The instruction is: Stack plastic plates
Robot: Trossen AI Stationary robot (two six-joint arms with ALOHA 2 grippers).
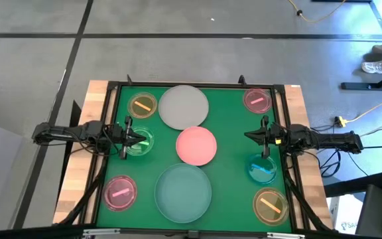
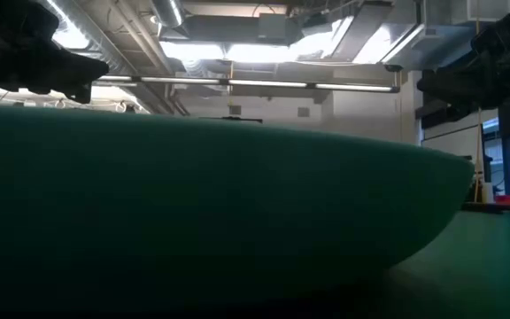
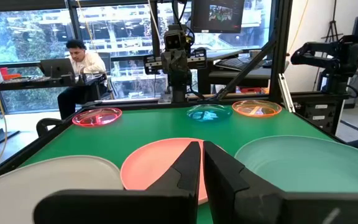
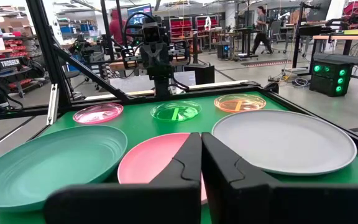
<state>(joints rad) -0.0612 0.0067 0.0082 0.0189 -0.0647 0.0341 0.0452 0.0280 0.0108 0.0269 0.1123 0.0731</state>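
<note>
On the green mat (image 1: 227, 116): nine plates are lying flat, none stacked.
Centre column: the grey-white plate (image 1: 184, 106) is sitting at the far end, the pink plate (image 1: 196, 145) in the middle and just touching it, the teal plate (image 1: 183, 192) at the near end.
Left side: a small yellow plate (image 1: 142, 105) is lying far, a small green plate (image 1: 140, 141) in the middle, a small pink plate (image 1: 120, 192) near.
Right side: another small pink plate (image 1: 257, 99) is lying far, a small blue plate (image 1: 262, 171) mid-way, another small yellow plate (image 1: 270, 204) near.
My left gripper (image 1: 135, 139): I am holding it over the small green plate, fingers (image 3: 188, 167) pressed together on nothing, pointing at the pink plate.
My right gripper (image 1: 251, 135): I am hovering it right of the pink plate, above the mat between the far pink and blue small plates, fingers (image 4: 190, 163) likewise closed and empty.
Low view: the teal plate's rim (image 2: 237, 204) is filling a bit over the lower half.
Beyond the table: a person (image 3: 79, 62) is sitting at a desk.
</note>
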